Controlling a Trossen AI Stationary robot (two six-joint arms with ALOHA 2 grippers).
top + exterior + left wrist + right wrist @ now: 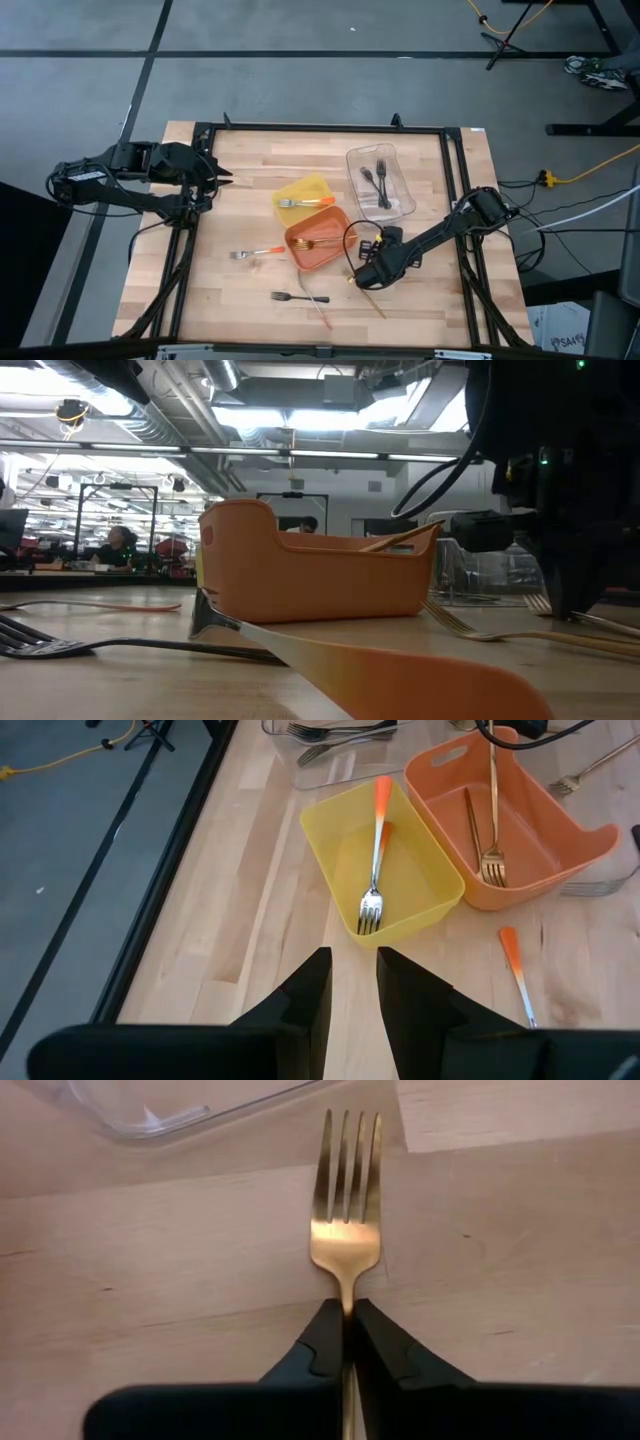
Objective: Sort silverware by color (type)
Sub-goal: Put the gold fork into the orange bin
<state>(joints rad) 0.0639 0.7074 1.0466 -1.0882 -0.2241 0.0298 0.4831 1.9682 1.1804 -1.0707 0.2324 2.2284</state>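
High view: the right end effector [368, 279] sits low in the lower right of the frame, on a gold fork [373, 297] lying on the bench [230, 180]. The left end effector [222, 178] waits at upper left. The yellow tray [300, 190] holds two orange-handled utensils [305, 202], the orange tray [335, 253] gold pieces, the clear tray [398, 158] black forks [375, 181]; three more utensils lie loose lower left

Right wrist view: the fingers [325, 1342] are pinched on the fork's neck. A straight lift, level, should keep it from swivelling before it goes to the orange tray

Left wrist view: its fingers [305, 995] stand slightly parted, empty
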